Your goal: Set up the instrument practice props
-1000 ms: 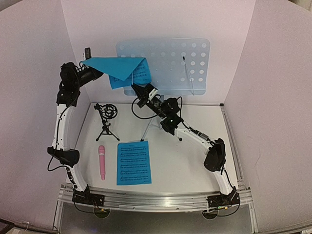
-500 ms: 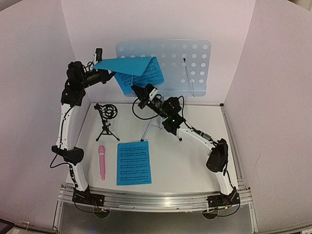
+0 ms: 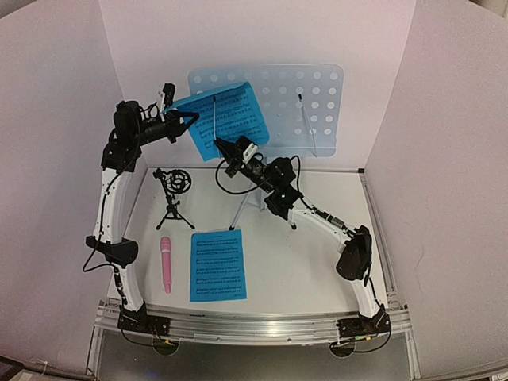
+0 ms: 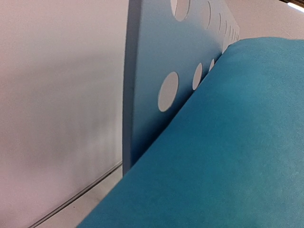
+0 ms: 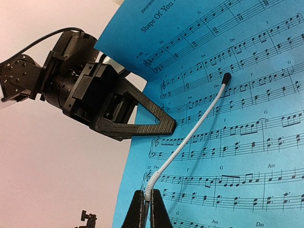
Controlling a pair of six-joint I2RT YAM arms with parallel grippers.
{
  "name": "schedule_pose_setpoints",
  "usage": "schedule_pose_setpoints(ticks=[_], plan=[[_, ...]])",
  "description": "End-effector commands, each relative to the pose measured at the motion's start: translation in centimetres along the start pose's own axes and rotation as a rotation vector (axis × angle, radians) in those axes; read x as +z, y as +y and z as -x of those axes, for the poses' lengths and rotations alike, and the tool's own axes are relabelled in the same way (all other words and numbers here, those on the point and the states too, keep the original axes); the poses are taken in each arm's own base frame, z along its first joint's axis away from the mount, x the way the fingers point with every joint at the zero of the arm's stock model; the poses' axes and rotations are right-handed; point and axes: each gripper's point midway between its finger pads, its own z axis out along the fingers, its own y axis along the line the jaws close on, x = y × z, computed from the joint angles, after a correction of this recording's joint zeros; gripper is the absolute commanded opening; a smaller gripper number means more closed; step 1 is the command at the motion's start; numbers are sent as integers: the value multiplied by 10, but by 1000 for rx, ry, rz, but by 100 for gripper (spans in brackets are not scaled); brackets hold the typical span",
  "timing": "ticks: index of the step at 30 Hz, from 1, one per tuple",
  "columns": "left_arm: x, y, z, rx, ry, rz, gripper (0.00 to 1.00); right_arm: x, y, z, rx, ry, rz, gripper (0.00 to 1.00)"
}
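Two pieces of bright-blue music show: the flat sheet (image 3: 218,264) lies on the desk (image 3: 294,274) beside the pink microphone (image 3: 166,263), and the raised sheet (image 3: 234,119) rests against the left part of the pale-blue music stand (image 3: 302,103), its left edge clamped in the left fingers (image 3: 186,119). The right fingers (image 5: 146,209) are clenched on the base of the stand's white page-holder wire (image 5: 190,135), which rises in front of that sheet. The black tripod (image 3: 175,194) stands upright at the desk's left

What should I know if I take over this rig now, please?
Left gripper shut on the left edge of the sheet music page, holding it against the music stand.
Right gripper shut on the base of the wire page holder, which crosses that page.
On the table: second sheet, pink microphone, upright black tripod.
Done: stand up, first page nearly clipped.
Left: release, second sheet, microphone, likely onto tripod.
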Motion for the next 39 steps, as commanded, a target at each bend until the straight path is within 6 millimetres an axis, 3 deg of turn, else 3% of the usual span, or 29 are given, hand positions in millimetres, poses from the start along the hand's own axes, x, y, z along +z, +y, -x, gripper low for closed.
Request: schedule_pose_setpoints(ticks=[1, 8, 11, 15, 21, 29, 35, 39], plan=[[-6, 0, 17, 145, -44, 52, 0, -3, -8, 75, -69, -138, 4, 0], [-2, 5, 14, 171, -41, 62, 6, -4, -9, 73, -66, -132, -3, 0], [-3, 1, 15, 189, -43, 48, 16, -4, -10, 72, -69, -127, -9, 0], [-9, -3, 24, 215, -59, 63, 40, -4, -11, 73, -71, -126, -12, 0], [-28, -13, 35, 305, -57, 112, 53, -5, -12, 72, -70, -124, -20, 0], [-57, -8, 55, 350, -92, 204, 70, -3, -11, 65, -49, -118, -18, 0], [-73, -15, 69, 341, -132, 157, 70, -2, -11, 64, -41, -118, -22, 0], [-67, -14, 68, 319, -143, 128, 49, -3, -12, 66, -40, -121, -23, 0]])
